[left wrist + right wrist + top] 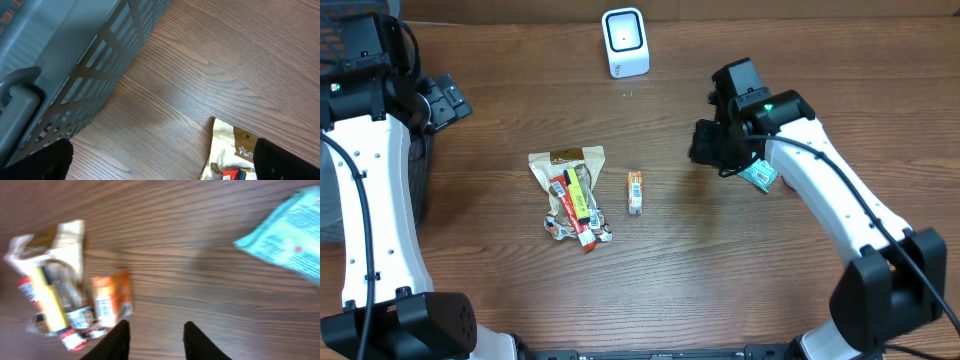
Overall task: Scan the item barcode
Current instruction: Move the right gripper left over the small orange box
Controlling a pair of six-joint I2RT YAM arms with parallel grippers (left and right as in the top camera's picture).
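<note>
The blue-green packet (760,176) lies flat on the brown table (720,280). It is off to the right of the white scanner (624,42) and closer to the robot than the scanner is. Seen from above, the white right arm covers part of it. The right pincer (155,341) is just beside the packet, on the side nearer the scanner. Its two black fingers are a little apart, with only bare table between them. They do not touch the packet, which sits away at the top right edge of the right wrist view. A small orange box (635,192) lies by itself almost straight in front of the scanner, about halfway to the robot. A pile of snack packets (570,195) lies just to the left of the box. The pile has a tan bag, a yellow bar and a red bar in it. The left pincer (445,100) is far off to the left of the scanner, next to a gray basket (75,50) with slots in its wall. Its fingers are spread wide apart and hold nothing. In the left wrist view a corner of the tan bag shows between the fingertips.
</note>
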